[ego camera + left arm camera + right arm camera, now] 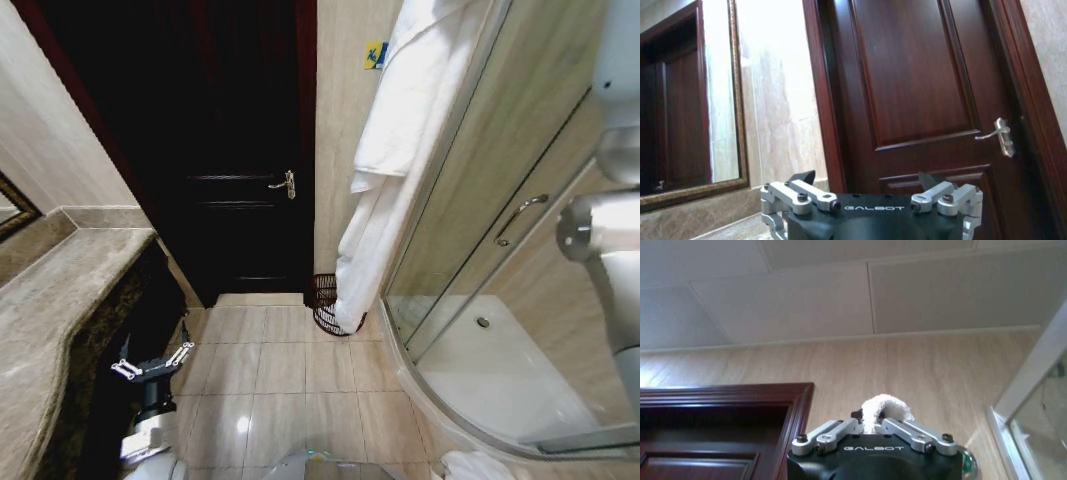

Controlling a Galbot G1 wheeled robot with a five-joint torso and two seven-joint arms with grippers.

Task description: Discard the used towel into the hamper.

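A long white towel (pixel 400 150) hangs down from the top of the head view, in front of the shower glass. Its lower end reaches the small dark wire hamper (pixel 320 300) on the floor beside the door and covers the hamper's right side. In the right wrist view my right gripper (pixel 869 421) points up toward the ceiling, shut on a tuft of the towel (pixel 887 407). My right arm (pixel 610 220) rises along the right edge. My left gripper (pixel 152 362) hangs low beside the counter, open with nothing in it, and faces the door in the left wrist view (pixel 867 179).
A dark wooden door (pixel 240 150) with a metal handle (pixel 285 184) stands shut straight ahead. A marble counter (pixel 60 290) runs along the left and a curved glass shower enclosure (pixel 500 250) along the right. Tiled floor (pixel 280 370) lies between them.
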